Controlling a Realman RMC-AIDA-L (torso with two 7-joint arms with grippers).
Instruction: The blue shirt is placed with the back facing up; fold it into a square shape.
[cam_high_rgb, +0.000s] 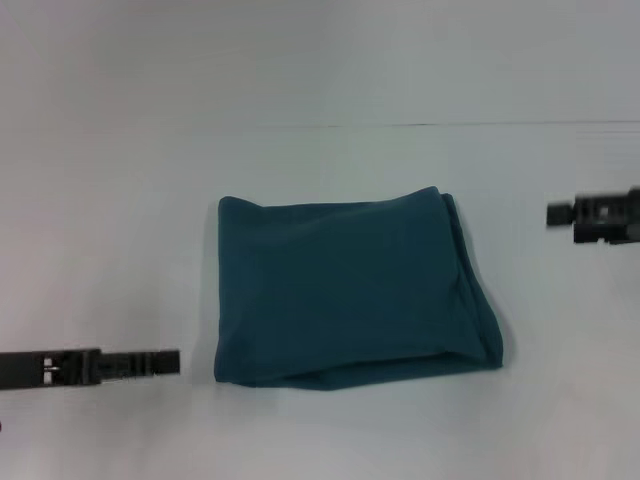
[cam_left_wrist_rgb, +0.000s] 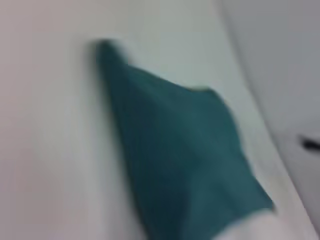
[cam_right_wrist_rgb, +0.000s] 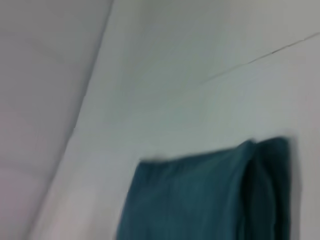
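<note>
Lying folded, near-square, on the tabletop: blue shirt, just inboard of left claw, nearer than right claw; claw openings not discernible.

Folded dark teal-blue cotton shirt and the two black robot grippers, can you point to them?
blue shirt (cam_high_rgb: 350, 285), head view, middle of top layer.
left gripper (cam_high_rgb: 165, 362), head view, its tip.
right gripper (cam_high_rgb: 558, 213), head view, its tip.

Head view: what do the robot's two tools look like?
Both are black, blocky and slim. The left tool is a long flat bar with ridged segments and small white marks near its base. The right tool is a shorter, chunkier black block with a stubby tip. No cables show.
</note>
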